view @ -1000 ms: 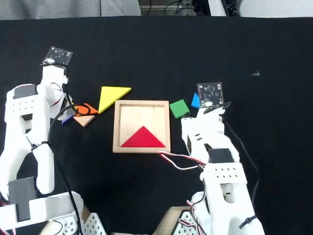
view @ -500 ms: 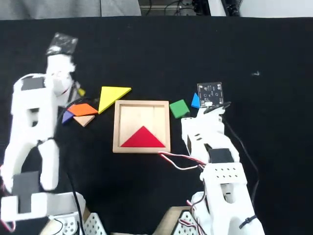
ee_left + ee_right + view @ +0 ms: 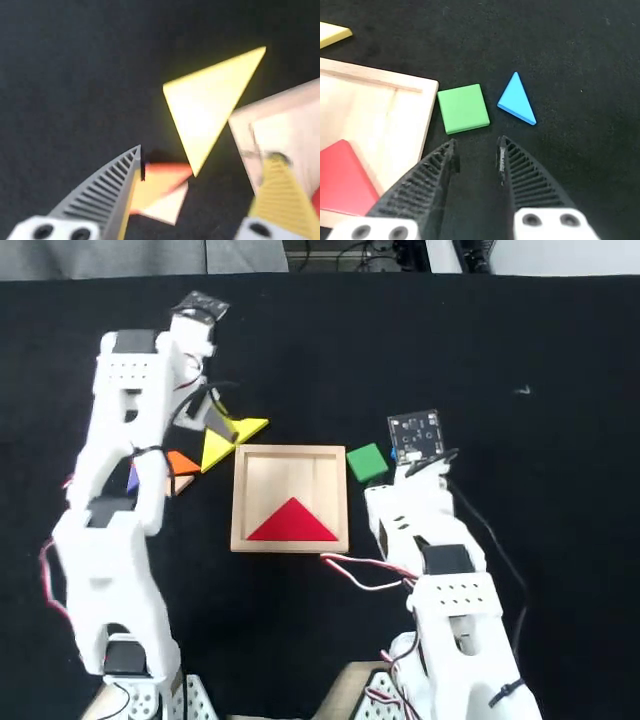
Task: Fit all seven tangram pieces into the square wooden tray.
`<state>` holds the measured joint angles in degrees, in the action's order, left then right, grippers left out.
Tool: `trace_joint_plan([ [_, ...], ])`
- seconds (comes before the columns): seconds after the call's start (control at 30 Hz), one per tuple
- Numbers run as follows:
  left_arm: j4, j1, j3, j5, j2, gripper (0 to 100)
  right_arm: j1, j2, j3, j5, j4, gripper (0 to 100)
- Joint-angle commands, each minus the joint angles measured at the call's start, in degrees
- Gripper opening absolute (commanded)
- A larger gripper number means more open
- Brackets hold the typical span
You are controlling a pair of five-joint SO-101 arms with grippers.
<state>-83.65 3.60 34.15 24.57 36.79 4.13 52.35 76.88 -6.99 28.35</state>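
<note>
- Sitting on the black table, the square wooden tray (image 3: 290, 468) holds one red triangle (image 3: 291, 522) against its near edge.
- A yellow triangle (image 3: 222, 440) lies just off the tray's far left corner, with an orange piece (image 3: 180, 460) farther left.
- The left gripper (image 3: 205, 155) hovers above the yellow triangle, fingers spread wide, holding nothing.
- A green square (image 3: 463, 108) sits beside the tray's far right corner, with a blue triangle (image 3: 517, 100) beyond it.
- The right gripper (image 3: 476, 144) is near the green square, fingers slightly parted, empty.

Seven tangram pieces (image 3: 292, 521), one square wooden tray (image 3: 290, 462), two arms (image 3: 440, 570).
</note>
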Motion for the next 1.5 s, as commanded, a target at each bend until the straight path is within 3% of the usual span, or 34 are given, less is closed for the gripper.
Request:
trace_joint_plan([
  [0.0,-2.64,-1.63,18.86,8.09,8.88,39,0.44,-0.40,-0.48,-0.62,-1.58,13.8],
  [0.07,-4.92,-1.71,24.22,12.84,13.19,38,0.44,-0.40,-0.48,-0.62,-1.58,13.8],
  [0.37,-12.84,-1.36,45.05,21.89,27.69,36,0.44,-0.40,-0.48,-0.62,-1.58,13.8],
  [0.57,-13.80,-1.63,53.41,23.12,35.08,36,0.44,-0.40,-0.48,-0.62,-1.58,13.8],
  [1.03,-11.69,-1.19,59.74,22.59,41.93,36,0.62,-0.40,-0.48,-0.62,-1.58,13.8],
  [1.17,-8.97,-1.98,59.74,19.25,41.93,36,0.62,-0.40,-0.48,-0.62,-1.58,13.8],
  [1.47,-13.89,-4.88,59.21,27.16,42.11,36,0.44,-0.40,-0.48,-0.62,-1.49,13.8],
])
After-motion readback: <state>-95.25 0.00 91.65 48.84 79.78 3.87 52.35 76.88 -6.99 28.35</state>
